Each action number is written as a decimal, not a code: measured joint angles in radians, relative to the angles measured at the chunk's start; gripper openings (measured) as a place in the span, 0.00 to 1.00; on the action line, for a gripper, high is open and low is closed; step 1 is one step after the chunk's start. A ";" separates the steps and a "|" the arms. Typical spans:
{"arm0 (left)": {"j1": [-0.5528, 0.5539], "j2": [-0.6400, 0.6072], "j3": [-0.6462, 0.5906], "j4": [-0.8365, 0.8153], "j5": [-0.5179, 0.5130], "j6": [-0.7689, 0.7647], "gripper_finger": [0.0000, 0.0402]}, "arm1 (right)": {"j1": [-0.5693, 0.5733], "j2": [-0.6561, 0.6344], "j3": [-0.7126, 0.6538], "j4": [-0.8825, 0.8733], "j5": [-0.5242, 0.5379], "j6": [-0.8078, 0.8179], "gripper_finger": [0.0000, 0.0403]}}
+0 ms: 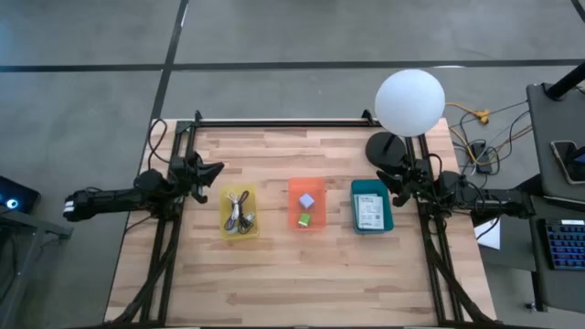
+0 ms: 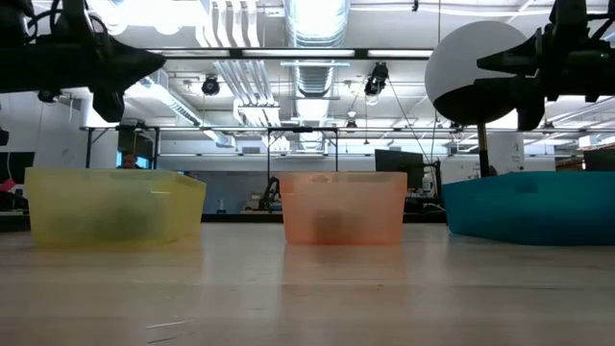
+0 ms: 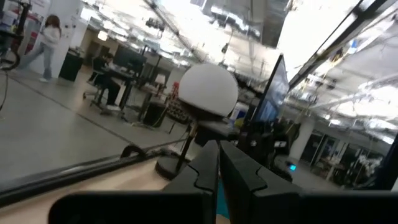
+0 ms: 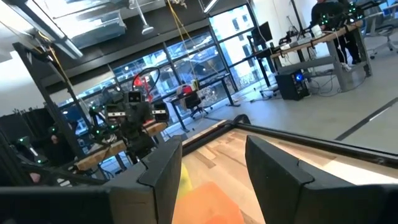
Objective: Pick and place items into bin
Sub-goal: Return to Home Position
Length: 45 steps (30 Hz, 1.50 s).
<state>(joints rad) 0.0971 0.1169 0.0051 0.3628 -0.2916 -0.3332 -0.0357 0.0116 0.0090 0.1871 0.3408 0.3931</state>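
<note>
Three small bins stand in a row on the wooden table. The yellow bin (image 1: 239, 212) holds a dark coiled cable (image 1: 245, 219) and a whitish cable (image 1: 235, 203). In the orange bin (image 1: 307, 205) lie a lavender cube (image 1: 308, 199) and a green cube (image 1: 305, 219). White printed packets (image 1: 369, 212) lie flat in the teal bin (image 1: 371, 205). My left gripper (image 1: 219, 169) (image 3: 219, 163) hovers shut above the table's left side, beyond the yellow bin. My right gripper (image 1: 381, 173) (image 4: 214, 158) hovers open at the right side, beyond the teal bin. Both are empty.
A lamp with a white globe (image 1: 409, 102) stands on a dark round base (image 1: 382, 146) at the table's far right corner, close behind my right gripper. Bare wood (image 1: 302, 274) stretches along the near side. In the low view the bins (image 2: 342, 207) hide their contents.
</note>
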 joint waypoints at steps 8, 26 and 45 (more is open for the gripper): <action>0.000 0.060 0.000 -0.003 0.000 0.000 0.00 | 0.000 0.003 0.000 0.001 0.000 0.000 0.41; 0.000 0.141 0.000 -0.005 0.000 0.000 0.00 | 0.000 0.004 0.000 0.001 0.000 0.000 0.41; 0.000 0.158 0.000 -0.005 0.001 0.000 0.00 | 0.000 0.003 0.001 0.003 0.001 0.000 0.41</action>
<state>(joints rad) 0.0967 0.2752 0.0048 0.3576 -0.2909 -0.3332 -0.0353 0.0151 0.0101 0.1905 0.3420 0.3931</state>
